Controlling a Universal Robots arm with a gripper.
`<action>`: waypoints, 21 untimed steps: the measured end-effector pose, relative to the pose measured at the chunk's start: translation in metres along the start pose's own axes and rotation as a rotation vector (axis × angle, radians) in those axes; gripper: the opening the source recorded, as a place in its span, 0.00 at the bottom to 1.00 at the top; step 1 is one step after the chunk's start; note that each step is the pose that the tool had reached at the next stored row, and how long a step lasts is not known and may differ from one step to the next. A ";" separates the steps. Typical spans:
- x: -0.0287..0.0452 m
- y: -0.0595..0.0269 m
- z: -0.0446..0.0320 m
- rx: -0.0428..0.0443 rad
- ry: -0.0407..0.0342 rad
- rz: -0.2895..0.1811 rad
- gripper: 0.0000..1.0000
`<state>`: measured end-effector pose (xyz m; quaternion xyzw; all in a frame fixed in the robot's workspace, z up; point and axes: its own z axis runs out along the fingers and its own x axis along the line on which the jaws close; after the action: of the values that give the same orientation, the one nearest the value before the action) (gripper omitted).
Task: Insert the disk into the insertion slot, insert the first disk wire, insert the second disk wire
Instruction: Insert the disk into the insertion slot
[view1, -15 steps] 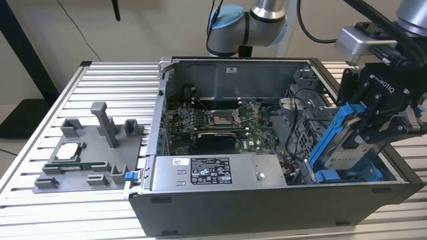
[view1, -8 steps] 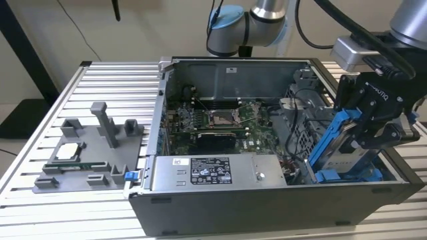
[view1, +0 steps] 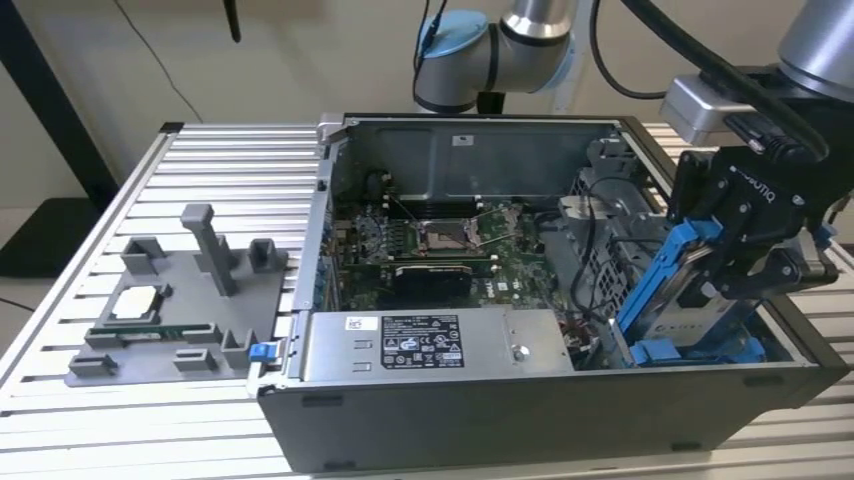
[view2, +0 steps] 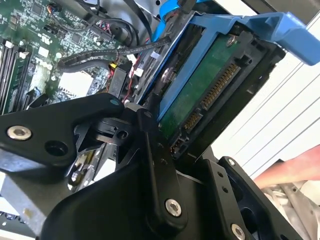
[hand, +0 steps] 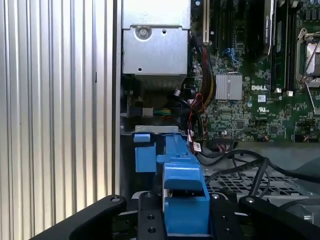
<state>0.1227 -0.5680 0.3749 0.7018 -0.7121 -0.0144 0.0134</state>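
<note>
**A:** Which step is in hand?

**B:** The first one, I judge. I go from the exterior view's left. The table (view1: 214, 150) beside the computer case (view1: 534, 430) carries a grey fixture (view1: 200, 260). Inside the case lie the power-supply box (view1: 427, 345) and the motherboard (view1: 400, 240). At the end of the case toward the exterior view's right, the pincer (view1: 741, 265) is closed on the disk (view1: 687, 310) and grips its blue carrier (hand: 185, 195) from both sides. The disk stands steeply tilted, with its low edge inside the case at the insertion slot (view1: 661, 352). It is not seated. I cannot tell whether it touches the rails.

**A:** And the wires?

**B:** Not done. In the second wrist view the connector (view2: 220, 90) of the disk is bare.

**A:** What does the move call for?

**B:** I think the carrier must stand upright, line up with the blue rails of the slot, and keep free of the black cables (hand: 250, 167) inside the case near the slot.

**A:** And the pose?

**B:** The arm (view1: 534, 30) reaches from behind the case and bends over that same end. Its wrist points down into the case.
</note>
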 end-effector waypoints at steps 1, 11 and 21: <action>0.0000 -0.0001 0.0000 0.0003 -0.0002 0.000 0.00; 0.0000 0.0004 -0.0104 0.0000 0.0001 0.000 1.00; -0.0001 0.0015 -0.0382 0.0000 0.0001 0.000 1.00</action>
<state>0.1227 -0.5679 0.4132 0.7018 -0.7121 -0.0144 0.0134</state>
